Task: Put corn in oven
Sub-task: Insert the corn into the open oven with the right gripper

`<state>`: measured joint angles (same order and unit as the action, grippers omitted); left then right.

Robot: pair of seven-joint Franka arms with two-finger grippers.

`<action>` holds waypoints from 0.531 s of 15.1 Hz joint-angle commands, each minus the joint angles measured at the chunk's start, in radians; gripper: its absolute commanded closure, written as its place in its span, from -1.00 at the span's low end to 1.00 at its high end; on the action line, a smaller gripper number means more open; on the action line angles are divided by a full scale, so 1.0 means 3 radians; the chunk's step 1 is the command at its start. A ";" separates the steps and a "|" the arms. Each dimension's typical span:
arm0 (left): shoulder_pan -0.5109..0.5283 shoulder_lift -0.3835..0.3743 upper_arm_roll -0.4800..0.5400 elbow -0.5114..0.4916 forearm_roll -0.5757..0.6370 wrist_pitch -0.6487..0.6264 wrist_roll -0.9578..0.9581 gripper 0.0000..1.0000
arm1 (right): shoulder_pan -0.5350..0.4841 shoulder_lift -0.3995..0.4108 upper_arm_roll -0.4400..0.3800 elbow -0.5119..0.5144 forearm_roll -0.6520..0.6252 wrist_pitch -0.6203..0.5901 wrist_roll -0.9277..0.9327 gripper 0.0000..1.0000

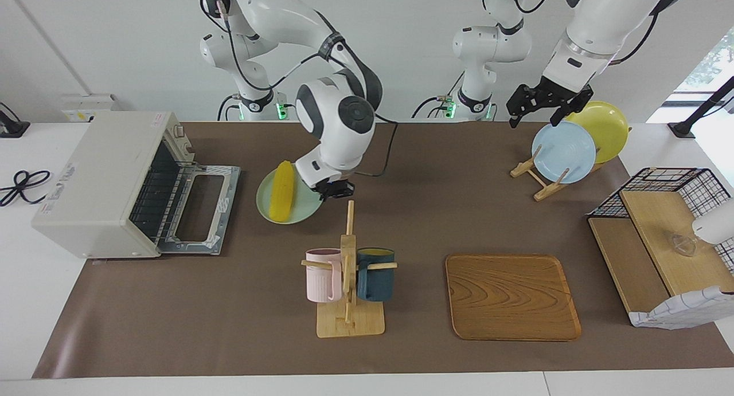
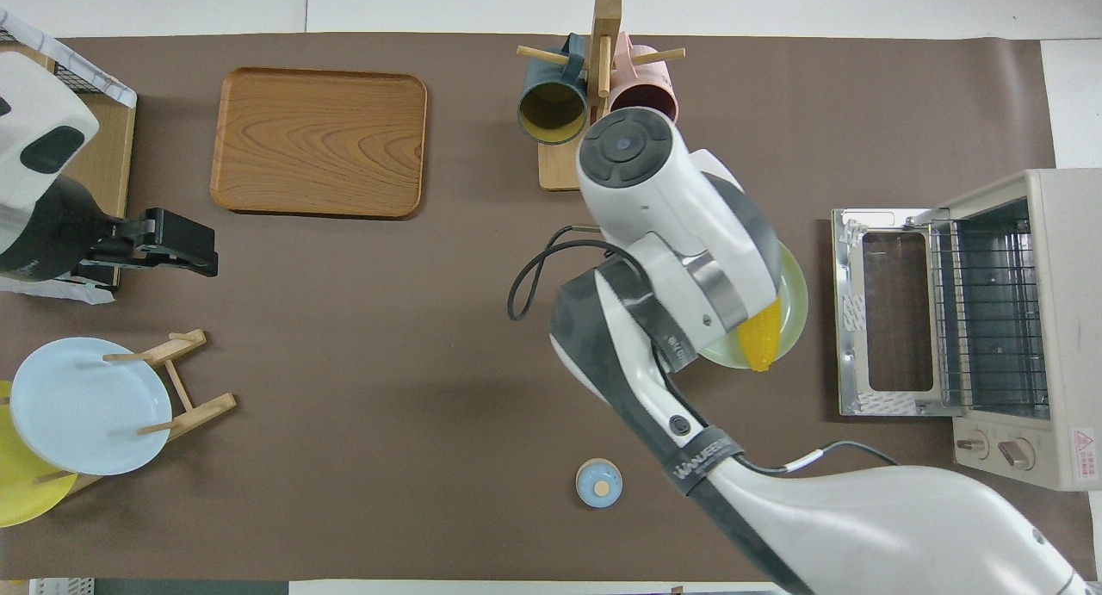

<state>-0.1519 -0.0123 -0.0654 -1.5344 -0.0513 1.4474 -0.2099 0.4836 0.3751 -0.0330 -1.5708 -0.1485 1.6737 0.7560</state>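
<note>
Facing view: right tool [image 1: 334, 189] clamps green plate [image 1: 265, 208] rim; corn [image 1: 282, 191] on plate.

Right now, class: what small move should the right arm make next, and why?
Probably carry the plate over the open door of the oven, toward the wire rack. The right gripper grips the plate's rim, the corn lies on it, and the plate is beside the door, not yet over it. The left gripper waits, open, over the table near the plate stand.
</note>
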 commanded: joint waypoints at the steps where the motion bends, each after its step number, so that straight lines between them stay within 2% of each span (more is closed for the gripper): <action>1: -0.0035 -0.0020 0.0013 -0.0151 0.0033 0.0170 0.0035 -1.00 | -0.0378 -0.0472 0.0049 -0.0586 -0.0098 0.0005 -0.0248 1.00; 2: -0.0046 -0.0010 0.0013 -0.0172 0.0043 0.0201 0.0040 -1.00 | -0.0501 -0.0676 0.0044 -0.0826 -0.0103 0.0050 -0.0487 1.00; 4: -0.0046 0.0005 0.0018 -0.0147 0.0063 0.0197 0.0040 -1.00 | -0.0808 -0.0892 0.0049 -0.1037 -0.0103 0.0056 -0.0785 1.00; 8: -0.0046 0.0005 0.0013 -0.0137 0.0110 0.0202 0.0050 -1.00 | -0.1309 -0.0995 0.0049 -0.1115 -0.0103 0.0045 -0.1434 1.00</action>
<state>-0.1527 -0.0017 -0.0678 -1.5658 -0.0445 1.4930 -0.2073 0.1653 0.1145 -0.0356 -1.8555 -0.1639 1.6638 0.4218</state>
